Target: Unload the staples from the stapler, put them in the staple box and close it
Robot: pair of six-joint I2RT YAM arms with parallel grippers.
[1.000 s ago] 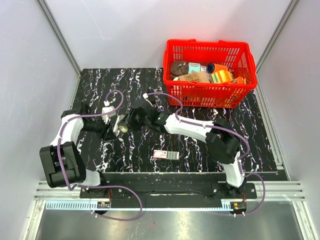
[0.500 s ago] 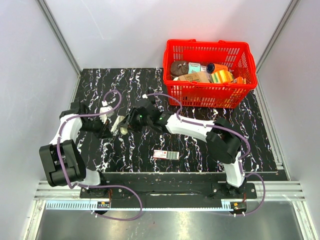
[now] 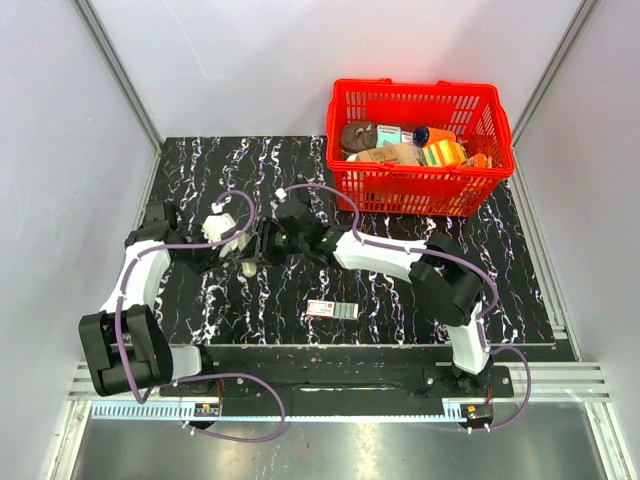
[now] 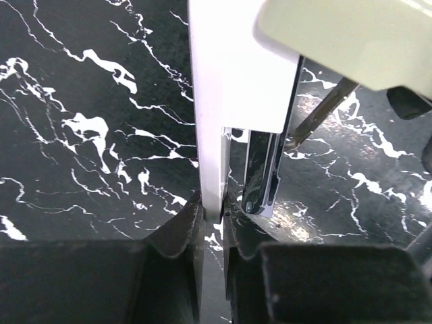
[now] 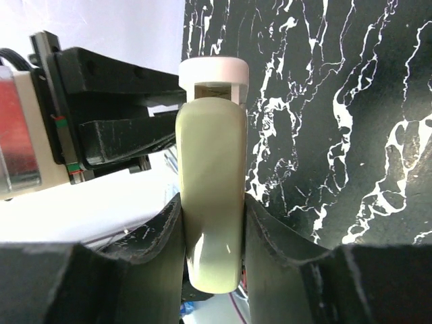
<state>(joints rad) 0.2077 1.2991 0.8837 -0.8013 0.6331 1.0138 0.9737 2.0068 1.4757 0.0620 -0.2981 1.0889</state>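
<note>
No slim black stapler shows in any view. Both grippers hold one cream-beige oblong object point(image 3: 245, 256) above the mat at centre left. It has a cream top point(image 4: 351, 34), a white flat part point(image 4: 229, 81) and a chrome rail point(image 4: 263, 169) hanging between them. My left gripper point(image 4: 212, 209) is shut on the lower edge of the white flat part. My right gripper point(image 5: 211, 202) is shut on the cream body point(image 5: 209, 155), which has a white round end point(image 5: 212, 71). In the top view the left gripper point(image 3: 230, 248) and the right gripper point(image 3: 264, 246) face each other.
A small red-white-grey box point(image 3: 332, 310) lies on the black marbled mat point(image 3: 400, 300) near the front. A red basket point(image 3: 420, 190) with several items stands at the back right. Grey walls close in both sides.
Both grippers have shifted slightly right with the cream object between them. The left arm has stretched out further. The white part has now swung up and away from the cream body.
</note>
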